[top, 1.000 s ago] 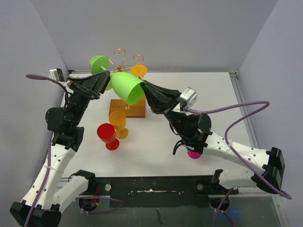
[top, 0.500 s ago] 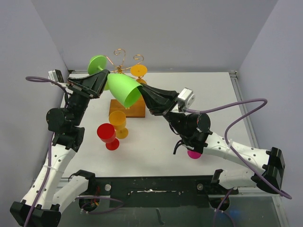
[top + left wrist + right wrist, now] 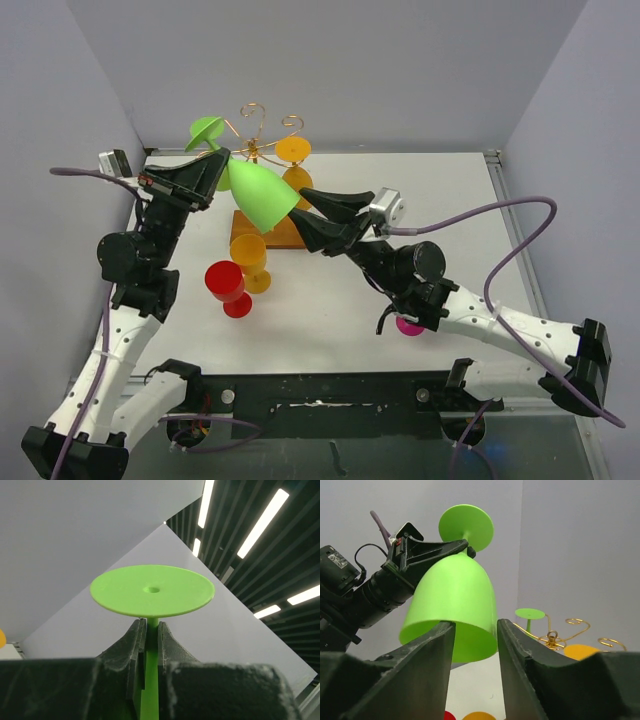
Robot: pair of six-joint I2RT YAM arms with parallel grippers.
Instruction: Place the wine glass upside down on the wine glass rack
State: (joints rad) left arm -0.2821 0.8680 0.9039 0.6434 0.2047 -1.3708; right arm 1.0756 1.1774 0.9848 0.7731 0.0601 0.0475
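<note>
Right now the wine glass (image 3: 258,195) hangs in the air over the far left part of the tabletop (image 3: 400,180), foot up and tilted, its bowl high above the table. The left tool (image 3: 150,626) is clamped tight on the stem just under the foot. The right tool (image 3: 302,207) has its jaws parted on either side of the bowl's rim and seems to grip nothing.

The step in hand looks like handing the glass from the right tool to the left. To finish it and then hang the glass well, I would:

- back the right tool toward the near edge first, so it cannot nudge the bowl;
- level the glass so the bowl hangs straight down;
- steer clear of the orange glass (image 3: 293,150) already hung there;
- let go only once the foot rests on the wire.
</note>
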